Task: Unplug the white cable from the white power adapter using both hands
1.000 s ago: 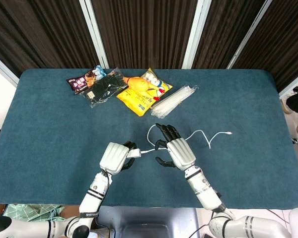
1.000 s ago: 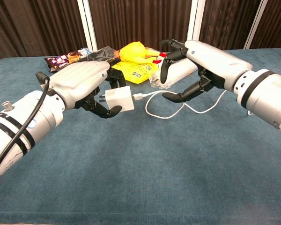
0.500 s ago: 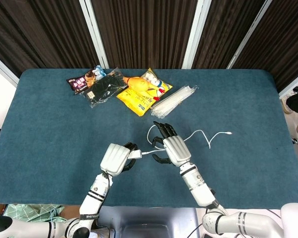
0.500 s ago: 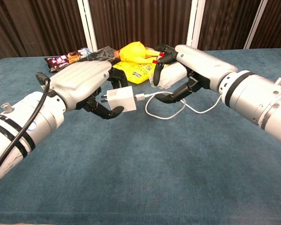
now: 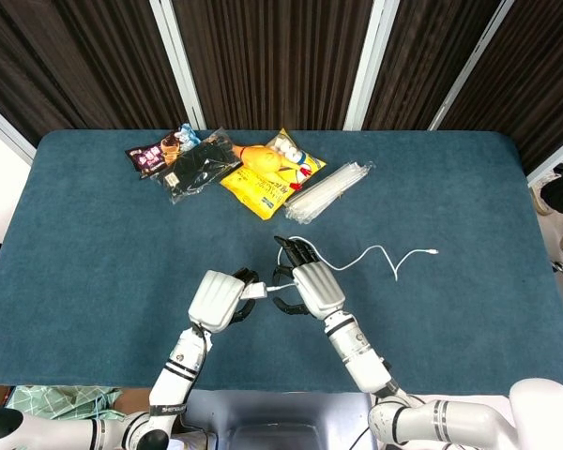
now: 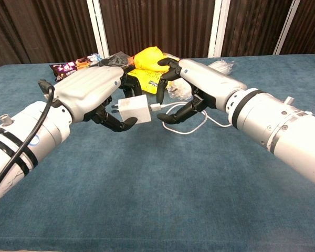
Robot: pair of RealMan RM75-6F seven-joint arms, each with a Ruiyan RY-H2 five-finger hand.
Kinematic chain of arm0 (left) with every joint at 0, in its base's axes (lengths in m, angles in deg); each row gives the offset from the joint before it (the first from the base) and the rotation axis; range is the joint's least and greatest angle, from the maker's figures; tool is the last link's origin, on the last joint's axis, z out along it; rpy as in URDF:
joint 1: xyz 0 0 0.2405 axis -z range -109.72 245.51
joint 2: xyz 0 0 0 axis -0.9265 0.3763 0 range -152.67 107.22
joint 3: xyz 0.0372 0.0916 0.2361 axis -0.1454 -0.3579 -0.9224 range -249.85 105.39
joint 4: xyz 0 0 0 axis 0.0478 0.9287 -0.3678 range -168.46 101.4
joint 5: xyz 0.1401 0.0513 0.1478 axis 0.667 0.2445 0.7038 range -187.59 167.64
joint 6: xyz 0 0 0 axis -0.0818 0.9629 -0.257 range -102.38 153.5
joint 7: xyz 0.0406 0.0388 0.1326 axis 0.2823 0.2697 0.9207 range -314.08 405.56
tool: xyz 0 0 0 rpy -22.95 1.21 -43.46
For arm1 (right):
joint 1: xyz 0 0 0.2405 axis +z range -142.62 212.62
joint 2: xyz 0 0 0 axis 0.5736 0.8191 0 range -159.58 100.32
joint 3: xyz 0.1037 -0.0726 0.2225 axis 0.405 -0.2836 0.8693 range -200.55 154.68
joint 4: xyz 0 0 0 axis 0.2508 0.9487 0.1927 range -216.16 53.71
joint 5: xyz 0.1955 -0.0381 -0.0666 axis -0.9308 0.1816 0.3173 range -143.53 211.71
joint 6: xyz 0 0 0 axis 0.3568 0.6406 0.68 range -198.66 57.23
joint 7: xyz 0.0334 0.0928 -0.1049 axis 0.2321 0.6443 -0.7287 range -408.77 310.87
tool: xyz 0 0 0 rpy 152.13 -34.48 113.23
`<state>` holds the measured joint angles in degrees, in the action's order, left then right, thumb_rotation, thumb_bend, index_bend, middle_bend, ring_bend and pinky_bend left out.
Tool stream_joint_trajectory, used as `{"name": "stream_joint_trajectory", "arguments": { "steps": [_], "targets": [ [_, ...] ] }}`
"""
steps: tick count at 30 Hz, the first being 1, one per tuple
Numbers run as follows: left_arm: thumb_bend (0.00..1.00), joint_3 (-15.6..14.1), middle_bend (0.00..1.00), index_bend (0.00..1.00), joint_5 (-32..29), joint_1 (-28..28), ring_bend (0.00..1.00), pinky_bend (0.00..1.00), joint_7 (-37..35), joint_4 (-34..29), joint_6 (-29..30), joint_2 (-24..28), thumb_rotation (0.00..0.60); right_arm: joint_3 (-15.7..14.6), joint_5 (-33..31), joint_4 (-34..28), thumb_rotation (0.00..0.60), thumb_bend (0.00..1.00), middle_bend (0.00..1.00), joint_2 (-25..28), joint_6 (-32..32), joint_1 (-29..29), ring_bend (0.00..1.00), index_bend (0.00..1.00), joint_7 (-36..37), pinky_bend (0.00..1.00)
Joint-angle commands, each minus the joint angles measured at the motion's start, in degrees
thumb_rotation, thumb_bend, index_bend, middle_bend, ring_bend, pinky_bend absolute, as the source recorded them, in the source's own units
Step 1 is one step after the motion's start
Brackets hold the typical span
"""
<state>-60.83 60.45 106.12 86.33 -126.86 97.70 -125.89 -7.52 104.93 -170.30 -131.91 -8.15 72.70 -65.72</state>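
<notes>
At the centre of the head view, low down, the left hand (image 5: 221, 298) holds the power adapter (image 5: 253, 290); the right hand (image 5: 308, 286) is just right of it. The cable (image 5: 380, 251) runs off to the right on the worktop (image 5: 469, 216). The snack packets (image 5: 253, 169) lie above, near the far edge.

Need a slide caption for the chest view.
Left hand holds the white power adapter while right hand reaches around its white cable.
</notes>
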Motion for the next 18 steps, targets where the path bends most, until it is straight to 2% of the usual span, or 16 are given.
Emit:
{"name": "stream_joint_trajectory", "arguments": {
  "steps": [1, 7, 18],
  "targets": [
    [0.56, 0.0, 0.87, 0.79, 0.0, 0.0, 1.00, 1.00, 0.0, -0.1, 0.0, 0.1, 0.600, 0.1, -0.1, 0.0, 0.600, 0.42, 0.11, -0.2, 0.2, 0.3, 0.00, 0.65, -0.1, 0.00],
    [0.56, 0.6, 0.87, 0.79, -0.2, 0.7, 1.00, 1.00, -0.3, 0.5, -0.7, -0.2, 0.600, 0.3, -0.6, 0.0, 0.600, 0.44, 0.12, -0.6, 0.7, 0.9, 0.00, 0.66, -1.1, 0.00],
    [0.56, -0.2, 0.87, 0.79, 0.6, 0.4, 1.00, 1.00, -0.1, -0.4, 0.1, 0.0, 0.600, 0.4, -1.8, 0.1, 0.600, 0.45, 0.12, -0.7, 0.9, 1.4, 0.00, 0.67, -1.2, 0.00]
  ]
}}
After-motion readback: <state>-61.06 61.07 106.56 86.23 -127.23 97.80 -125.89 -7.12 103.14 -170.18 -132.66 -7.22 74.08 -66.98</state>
